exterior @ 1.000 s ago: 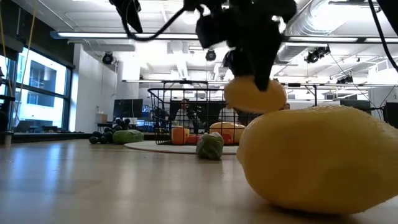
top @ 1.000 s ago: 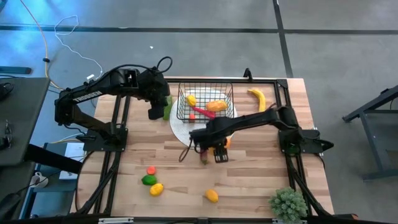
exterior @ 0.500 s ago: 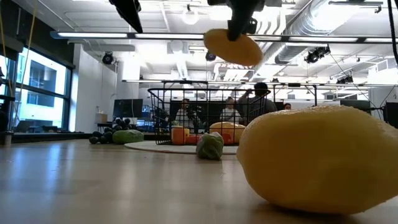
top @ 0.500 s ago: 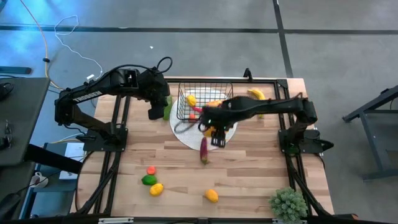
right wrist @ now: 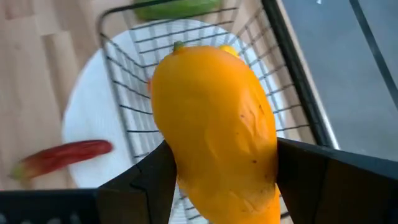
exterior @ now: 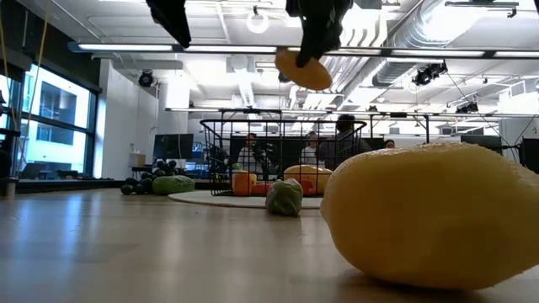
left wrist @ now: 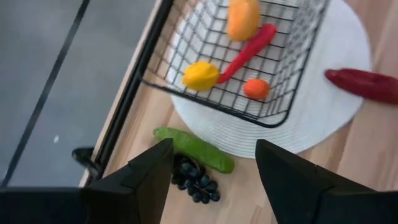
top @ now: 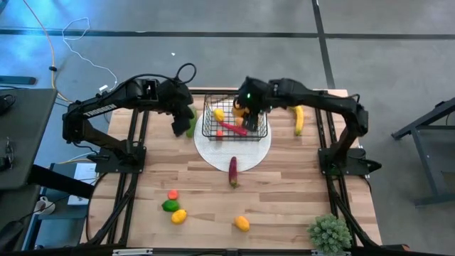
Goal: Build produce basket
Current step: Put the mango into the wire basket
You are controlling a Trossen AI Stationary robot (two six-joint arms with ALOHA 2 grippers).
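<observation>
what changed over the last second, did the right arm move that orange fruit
Yes. The right claw, shut on the orange fruit, carried it from above the bare table up over the basket, where it now hangs. The left claw stayed beside the basket; the loose produce did not move.

You have a white round disc (top: 234, 151) near the tabletop's far edge. A bushy green plant (top: 328, 232) sits at the near right corner.
</observation>
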